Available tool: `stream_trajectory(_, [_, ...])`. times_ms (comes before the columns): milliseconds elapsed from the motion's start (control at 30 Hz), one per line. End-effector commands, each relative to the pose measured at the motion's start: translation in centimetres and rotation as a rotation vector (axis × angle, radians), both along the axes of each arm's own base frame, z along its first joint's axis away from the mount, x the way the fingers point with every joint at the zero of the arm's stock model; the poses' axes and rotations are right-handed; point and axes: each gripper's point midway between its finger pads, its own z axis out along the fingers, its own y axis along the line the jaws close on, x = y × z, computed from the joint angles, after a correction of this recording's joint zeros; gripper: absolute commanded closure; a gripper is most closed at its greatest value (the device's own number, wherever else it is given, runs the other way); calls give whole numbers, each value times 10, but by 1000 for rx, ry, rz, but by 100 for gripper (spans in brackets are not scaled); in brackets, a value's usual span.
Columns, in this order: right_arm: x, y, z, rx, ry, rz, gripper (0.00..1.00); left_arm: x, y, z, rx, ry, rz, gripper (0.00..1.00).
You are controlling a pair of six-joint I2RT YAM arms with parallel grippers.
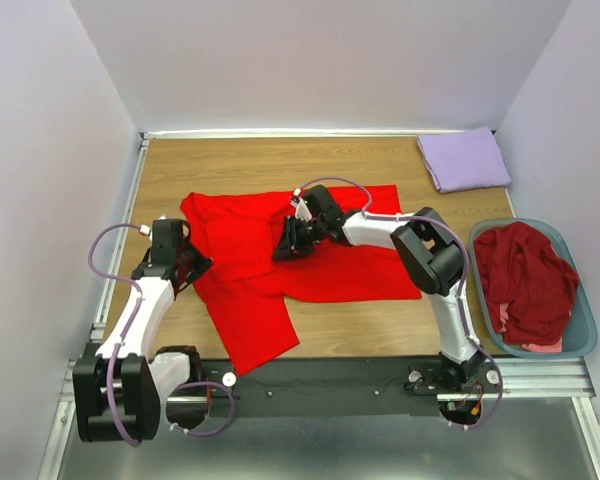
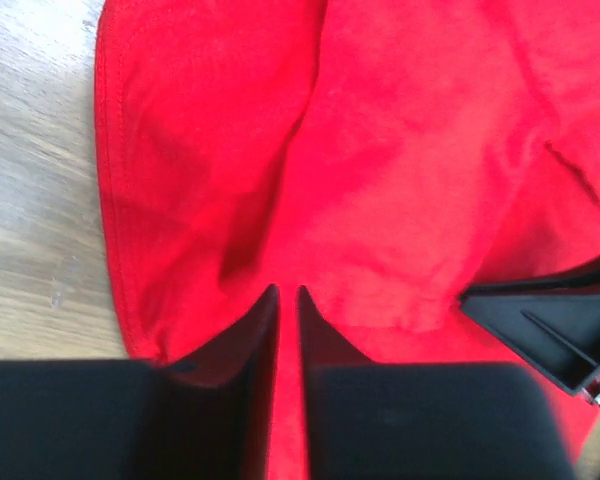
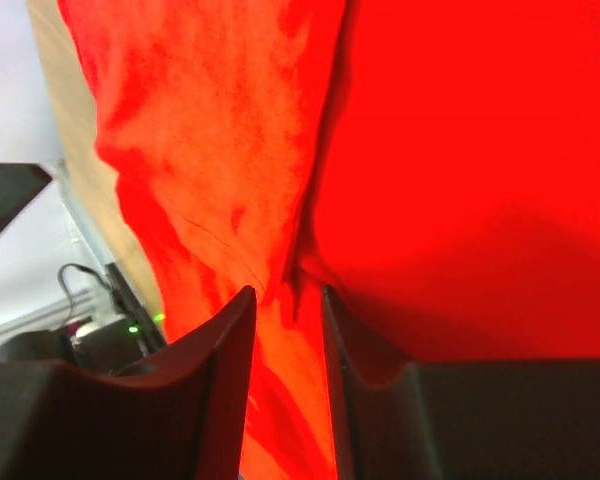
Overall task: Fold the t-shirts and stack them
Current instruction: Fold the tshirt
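Plain pale lavender walls (image 1: 310, 60) closed in the back and both sides of a wooden counter (image 1: 250, 165) with brown grain. A silver metal rail (image 1: 133, 180) ran along its left edge, and a grey metal frame (image 1: 540, 375) crossed the near side. The light was soft and even, casting faint shadows.

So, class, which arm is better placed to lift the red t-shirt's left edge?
Likely left: the left pincer sits at that edge of the red t-shirt; the right pincer is mid-shirt.
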Motion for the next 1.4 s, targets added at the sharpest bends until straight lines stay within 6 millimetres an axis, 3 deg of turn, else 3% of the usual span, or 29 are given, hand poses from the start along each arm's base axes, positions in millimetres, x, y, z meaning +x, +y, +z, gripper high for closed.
stream_trajectory(0, [45, -34, 37, -32, -144, -84, 56, 1, -5, 16, -39, -65, 30, 71])
stream_trajectory(67, [62, -58, 53, -38, -182, -141, 54, 7, 2, 25, -13, -92, 55, 63])
stream_trajectory(100, [85, -86, 55, -63, -209, -217, 53, 13, 5, 30, 8, -115, 60, 56])
stream_trajectory(167, [105, -122, 62, -94, -248, -294, 53, 28, 21, 43, 66, -154, 113, 49])
stream_trajectory(200, [122, -154, 61, -115, -252, -366, 53, 43, 27, 58, 84, -207, 132, 46])
stream_trajectory(233, [131, -171, 62, -127, -258, -405, 53, 50, 34, 62, 111, -222, 145, 46])
stream_trajectory(267, [142, -204, 59, -149, -254, -473, 53, 62, 48, 59, 151, -216, 186, 45])
stream_trajectory(400, [162, -264, 49, -196, -241, -601, 54, 110, 72, 58, 266, -221, 187, 45])
stream_trajectory(533, [172, -290, 38, -210, -217, -650, 56, 164, 78, 42, 295, -181, 144, 46])
stream_trajectory(633, [181, -296, 29, -212, -204, -660, 58, 188, 76, 23, 281, -152, 121, 47])
stream_trajectory(800, [197, -293, 24, -203, -214, -643, 61, 213, 81, -5, 301, -100, 109, 61])
stream_trajectory(833, [198, -293, 17, -208, -203, -642, 62, 214, 84, -21, 310, -68, 113, 66])
stream_trajectory(1033, [199, -308, -19, -235, -133, -665, 65, 217, 96, -55, 336, 28, 124, 85])
stream_trajectory(1267, [201, -356, -56, -295, -64, -761, 65, 228, 103, -59, 293, 73, 151, 94])
stream_trajectory(1367, [209, -376, -59, -305, -70, -795, 65, 232, 102, -60, 295, 87, 128, 95])
